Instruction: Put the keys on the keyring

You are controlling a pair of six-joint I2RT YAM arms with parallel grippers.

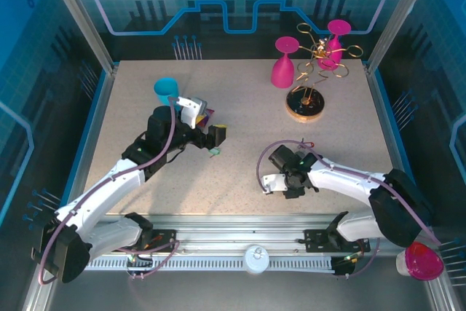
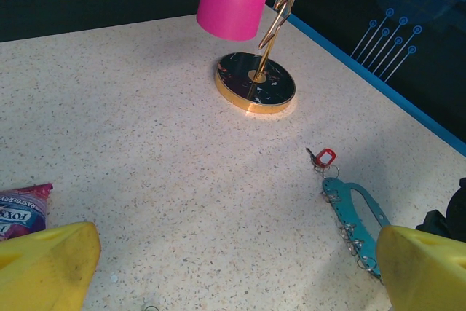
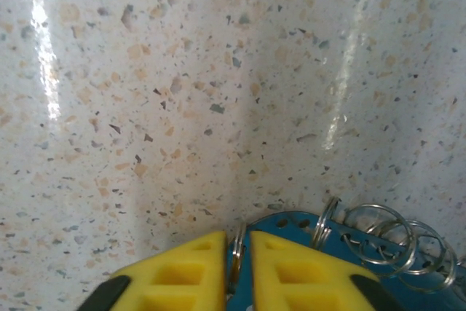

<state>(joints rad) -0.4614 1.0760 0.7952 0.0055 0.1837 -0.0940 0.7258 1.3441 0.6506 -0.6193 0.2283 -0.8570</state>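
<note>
On the table (image 1: 240,121), right gripper (image 3: 238,242) pinches keyring (image 3: 291,227), left gripper (image 2: 237,253) gapes wide; red key (image 2: 324,156) possibly attached, green key (image 1: 213,153) well apart.

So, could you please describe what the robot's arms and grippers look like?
The left arm and right arm have white links with black joints, and a purple cable loops along each. The left gripper and right gripper have wedge-shaped yellow fingers on black bases.

Green-tagged key (image 1: 212,154) near purple packet (image 1: 208,116); gold rack (image 1: 309,100) right.
</note>
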